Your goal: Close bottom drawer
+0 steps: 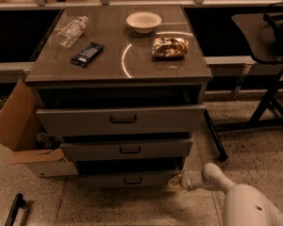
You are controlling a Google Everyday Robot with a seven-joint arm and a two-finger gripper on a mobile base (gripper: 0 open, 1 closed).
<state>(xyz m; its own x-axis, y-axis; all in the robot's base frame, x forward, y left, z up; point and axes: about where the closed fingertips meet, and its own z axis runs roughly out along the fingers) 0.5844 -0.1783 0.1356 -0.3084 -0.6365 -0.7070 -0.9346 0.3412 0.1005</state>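
Observation:
The grey cabinet (118,74) has three drawers, all pulled out a little. The bottom drawer (127,179) is the lowest, with a low grey front and a small dark handle (133,180); it sticks out only slightly. My gripper (175,181) is low at the right, at the right end of the bottom drawer's front. The white arm (240,201) reaches in from the lower right.
The cabinet top holds a water bottle (71,30), a dark snack bar (87,53), a white bowl (144,21) and a foil snack bag (170,46). An open cardboard box (23,135) stands left of the cabinet. A black table leg (269,105) stands at the right.

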